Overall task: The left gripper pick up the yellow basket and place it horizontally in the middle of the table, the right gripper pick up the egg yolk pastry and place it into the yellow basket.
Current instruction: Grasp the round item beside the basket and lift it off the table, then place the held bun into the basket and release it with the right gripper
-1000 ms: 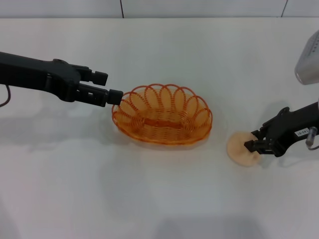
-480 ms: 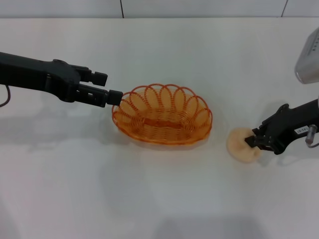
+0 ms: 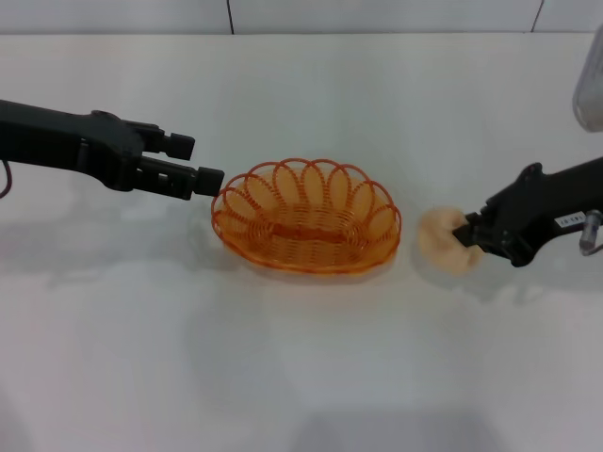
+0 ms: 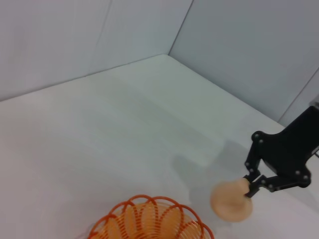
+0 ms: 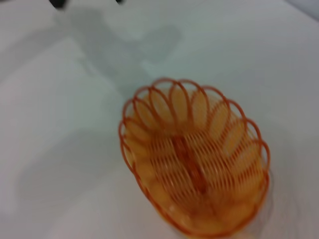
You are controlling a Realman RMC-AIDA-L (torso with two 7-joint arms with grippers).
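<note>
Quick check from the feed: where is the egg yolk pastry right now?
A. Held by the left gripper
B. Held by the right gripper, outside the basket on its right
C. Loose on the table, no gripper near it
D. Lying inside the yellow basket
B: the right gripper is closed on the egg yolk pastry, just beyond the right end of the yellow basket, which holds nothing.
</note>
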